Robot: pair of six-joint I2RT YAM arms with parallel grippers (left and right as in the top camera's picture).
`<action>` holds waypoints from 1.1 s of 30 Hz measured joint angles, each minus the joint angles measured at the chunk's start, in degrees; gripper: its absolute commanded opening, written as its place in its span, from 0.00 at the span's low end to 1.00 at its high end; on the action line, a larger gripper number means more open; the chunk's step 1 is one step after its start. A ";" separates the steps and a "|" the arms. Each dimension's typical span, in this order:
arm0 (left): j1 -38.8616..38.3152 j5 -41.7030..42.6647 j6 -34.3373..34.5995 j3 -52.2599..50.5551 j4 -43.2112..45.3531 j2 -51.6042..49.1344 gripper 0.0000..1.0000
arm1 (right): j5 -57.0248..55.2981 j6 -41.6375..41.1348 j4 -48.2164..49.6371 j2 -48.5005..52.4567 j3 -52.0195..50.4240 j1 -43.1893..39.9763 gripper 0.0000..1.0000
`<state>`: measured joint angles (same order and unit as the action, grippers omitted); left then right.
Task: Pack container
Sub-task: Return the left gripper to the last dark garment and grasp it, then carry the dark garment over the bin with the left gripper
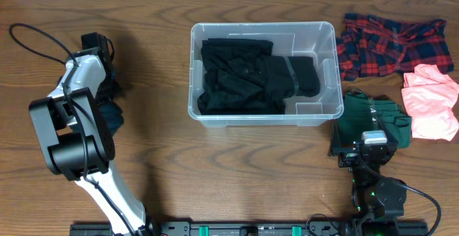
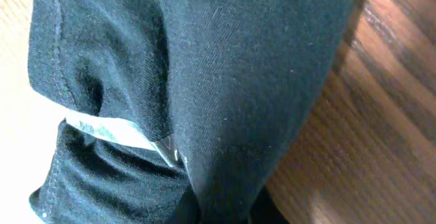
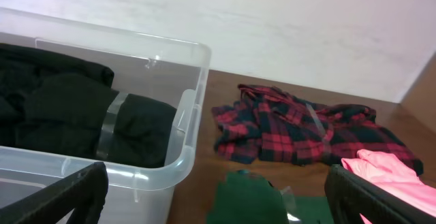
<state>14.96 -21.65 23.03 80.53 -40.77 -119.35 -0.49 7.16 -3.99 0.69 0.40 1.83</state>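
Right hand [image 3: 216,178] spread open above folded green knit [image 3: 245,200], left hand [image 1: 106,74] closed on dark teal jersey [image 2: 238,60], gripping it, clear round-cornered plastic container [image 1: 330,85] mid-counter [image 1: 165,157], crumpled black cloth [image 1: 244,74] inside, plaid flannel [image 1: 391,42] and pink fabric [image 1: 430,100] to its right.

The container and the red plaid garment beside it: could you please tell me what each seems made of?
The container looks like clear, glossy rigid plastic: black clothes show through its walls. The plaid garment seems soft woven cloth, perhaps flannel: matte, rumpled folds.
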 measured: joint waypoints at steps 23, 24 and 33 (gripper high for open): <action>-14.47 22.86 -34.80 1.16 -1.29 38.29 0.06 | 0.00 0.00 0.00 0.00 0.00 0.00 0.99; -16.11 25.22 -36.09 1.16 -0.26 39.95 0.06 | 0.00 0.00 0.00 0.00 0.00 0.00 0.99; -26.10 46.90 -42.60 1.27 3.21 42.75 0.06 | 0.00 0.00 0.02 0.00 0.00 0.00 0.99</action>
<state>-11.14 25.26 -19.57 81.80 -37.56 -76.60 -0.49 7.16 -3.97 0.69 0.40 1.83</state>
